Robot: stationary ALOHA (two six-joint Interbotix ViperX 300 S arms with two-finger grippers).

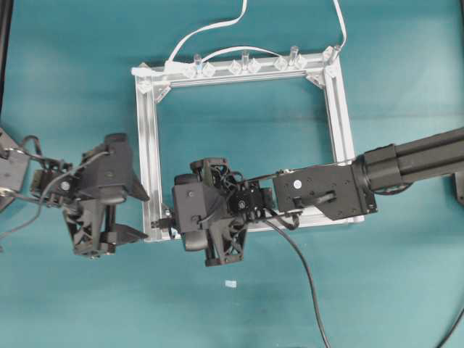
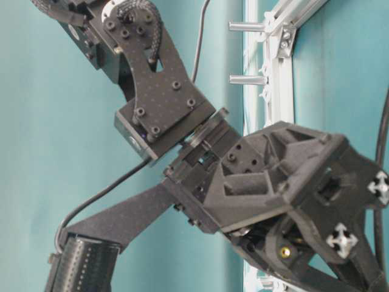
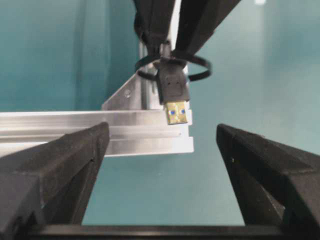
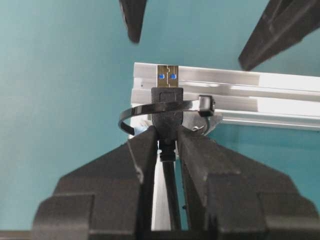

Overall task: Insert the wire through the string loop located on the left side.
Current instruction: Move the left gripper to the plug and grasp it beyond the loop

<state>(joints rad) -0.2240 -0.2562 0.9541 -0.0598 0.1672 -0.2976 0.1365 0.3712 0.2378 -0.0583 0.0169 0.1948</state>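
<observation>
So at this point the plug (image 4: 167, 102) was already poked through the loop (image 4: 150, 111), with the right gripper (image 4: 167, 145) pinched tight on the wire (image 4: 170, 195) just behind the plug body. From the right wrist camera, nearest were the two fingers (image 4: 142, 155) clamping the wire, then the loop wrapped around the plug at 12 o'clock from them, then the metal tip (image 4: 167, 76) sticking out past it over the frame (image 4: 240, 85). The loop looked like a thin black tie hanging off the frame's corner. In the overhead shot that corner sat at about 7 o'clock on the frame (image 1: 148, 145), and the left gripper (image 1: 119, 214) was moving just at 9 o'clock of it, jaws spread wide and holding nothing. Its own camera showed the plug (image 3: 174, 90) dead ahead between its open fingers (image 3: 60, 160). My read: threading was half done, and next the left one needed to come in, grab the plug end and pull it through while the right one let go.
</observation>
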